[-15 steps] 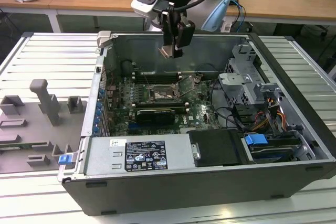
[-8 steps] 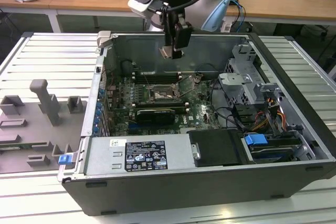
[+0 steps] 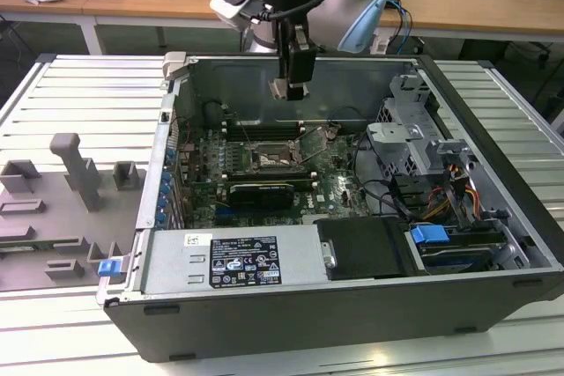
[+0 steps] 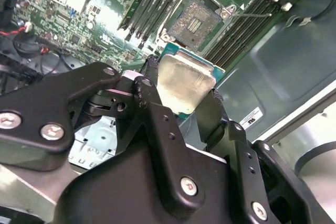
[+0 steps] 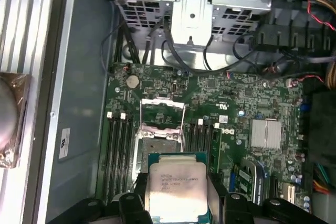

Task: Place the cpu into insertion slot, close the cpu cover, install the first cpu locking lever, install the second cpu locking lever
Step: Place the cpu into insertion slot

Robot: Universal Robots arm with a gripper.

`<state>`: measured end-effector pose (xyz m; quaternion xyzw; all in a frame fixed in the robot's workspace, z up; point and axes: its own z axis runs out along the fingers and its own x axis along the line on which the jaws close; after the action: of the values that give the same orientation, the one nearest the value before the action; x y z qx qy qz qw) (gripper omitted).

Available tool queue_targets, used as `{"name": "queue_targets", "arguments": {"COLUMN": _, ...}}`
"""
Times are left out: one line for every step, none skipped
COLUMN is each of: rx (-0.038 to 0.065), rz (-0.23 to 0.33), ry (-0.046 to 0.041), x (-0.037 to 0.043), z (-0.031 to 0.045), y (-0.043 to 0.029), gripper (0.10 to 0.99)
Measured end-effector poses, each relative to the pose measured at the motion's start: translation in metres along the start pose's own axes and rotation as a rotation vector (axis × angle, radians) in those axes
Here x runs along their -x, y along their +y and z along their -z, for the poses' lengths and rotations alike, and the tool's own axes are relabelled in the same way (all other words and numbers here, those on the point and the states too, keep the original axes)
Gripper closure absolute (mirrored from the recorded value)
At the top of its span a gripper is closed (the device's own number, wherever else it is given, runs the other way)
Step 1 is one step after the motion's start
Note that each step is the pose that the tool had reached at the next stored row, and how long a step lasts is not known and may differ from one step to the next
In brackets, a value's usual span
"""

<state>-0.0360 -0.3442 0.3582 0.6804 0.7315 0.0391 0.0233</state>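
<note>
My gripper (image 3: 289,89) hangs above the open computer case, over its back part, shut on the cpu (image 4: 185,83). The cpu is a small square chip with a dull silver top and a green edge, clamped by two black fingers (image 4: 152,98) in both wrist views. It also sits low in the first wrist view as the cpu (image 5: 176,187). Beneath it on the green motherboard lies the insertion slot (image 5: 157,142), uncovered, its contact field bare (image 4: 194,22). The cpu cover (image 5: 163,109), a thin silver frame, stands swung up at the slot's edge. A thin locking lever (image 4: 252,13) sticks out beside the slot.
Memory slots (image 5: 116,140) flank the socket. A long black expansion card (image 3: 262,193) lies in front of it. A metal drive cage (image 3: 410,129) with cables fills the exterior view's right, a power supply (image 3: 233,261) the front. Grey fixtures (image 3: 79,169) stand outside the case.
</note>
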Motion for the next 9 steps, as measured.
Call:
{"name": "queue_targets", "arguments": {"rx": 0.000, "rz": -0.022, "ry": -0.0020, "x": 0.0000, "z": -0.0002, "y": 0.0000, "gripper": 0.557}}
{"name": "queue_targets", "arguments": {"rx": 0.001, "rz": -0.031, "ry": -0.0028, "x": 0.0000, "z": -0.0002, "y": 0.0000, "gripper": 0.557}}
{"name": "queue_targets", "arguments": {"rx": 0.001, "rz": -0.042, "ry": -0.0037, "x": 0.0000, "z": -0.0003, "y": 0.0000, "gripper": 0.557}}
{"name": "queue_targets", "arguments": {"rx": 0.001, "rz": -0.053, "ry": -0.0047, "x": 0.0000, "z": -0.0004, "y": 0.0000, "gripper": 0.557}}
{"name": "queue_targets", "arguments": {"rx": 0.001, "rz": -0.064, "ry": -0.0057, "x": 0.0000, "z": -0.0005, "y": -0.0001, "gripper": 0.557}}
{"name": "queue_targets", "arguments": {"rx": 0.001, "rz": -0.077, "ry": -0.0069, "x": 0.0000, "z": -0.0007, "y": -0.0001, "gripper": 0.557}}
{"name": "queue_targets", "arguments": {"rx": 0.002, "rz": -0.088, "ry": -0.0078, "x": 0.0000, "z": -0.0008, "y": -0.0001, "gripper": 0.557}}
{"name": "queue_targets", "arguments": {"rx": 0.002, "rz": -0.108, "ry": -0.0097, "x": 0.0000, "z": -0.0011, "y": -0.0001, "gripper": 0.557}}
{"name": "queue_targets", "arguments": {"rx": 0.002, "rz": -0.127, "ry": -0.0113, "x": 0.0000, "z": -0.0013, "y": -0.0001, "gripper": 0.557}}
